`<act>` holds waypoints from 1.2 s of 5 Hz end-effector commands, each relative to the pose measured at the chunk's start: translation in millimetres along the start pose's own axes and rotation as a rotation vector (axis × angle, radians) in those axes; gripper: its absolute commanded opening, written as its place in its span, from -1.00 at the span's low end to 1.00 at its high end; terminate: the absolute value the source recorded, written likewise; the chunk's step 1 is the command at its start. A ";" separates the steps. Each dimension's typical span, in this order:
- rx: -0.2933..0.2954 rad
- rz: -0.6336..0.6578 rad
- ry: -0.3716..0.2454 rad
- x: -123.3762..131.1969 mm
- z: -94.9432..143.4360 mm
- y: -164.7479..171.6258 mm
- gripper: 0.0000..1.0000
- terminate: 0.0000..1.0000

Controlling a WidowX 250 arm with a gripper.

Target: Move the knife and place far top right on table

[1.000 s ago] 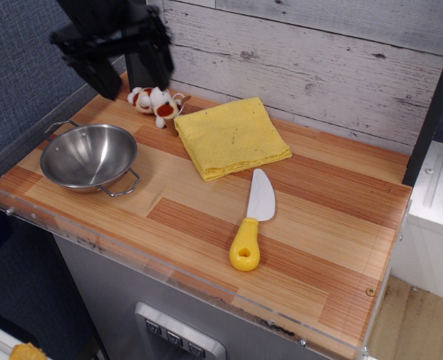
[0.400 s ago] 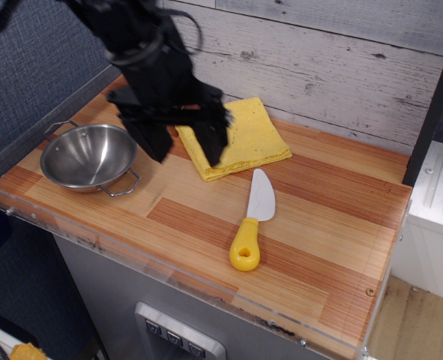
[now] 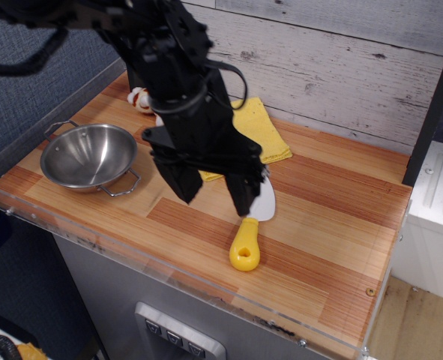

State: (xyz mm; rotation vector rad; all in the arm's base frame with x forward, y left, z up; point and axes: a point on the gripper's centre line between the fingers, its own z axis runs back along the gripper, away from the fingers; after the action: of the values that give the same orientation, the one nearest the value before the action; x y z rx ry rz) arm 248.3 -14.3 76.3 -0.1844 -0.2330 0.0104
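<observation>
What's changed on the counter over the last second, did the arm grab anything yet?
The gripper swept from the back left corner, over the toy, toward the knife, and now hangs beside its blade with jaws open. Nothing is grasped. The knife, steel bowl, yellow cloth and stuffed toy stayed put on the table.

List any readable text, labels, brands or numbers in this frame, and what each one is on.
None can be read. The knife, gripper, steel bowl, yellow cloth and table show no print. The buttons on the grey base may carry marks, too small to tell.
</observation>
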 end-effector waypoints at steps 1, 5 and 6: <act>0.026 -0.021 0.034 -6.4 -20.3 4.9 1.00 -1.00; 0.074 -0.033 0.074 -8.9 -59.5 -18.4 1.00 -1.00; 0.099 -0.040 0.067 -9.2 -58.5 -17.7 -1.00 -1.00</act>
State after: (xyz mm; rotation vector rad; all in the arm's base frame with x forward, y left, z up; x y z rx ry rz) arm 251.8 -41.8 13.0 -0.0749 -0.1353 -0.0106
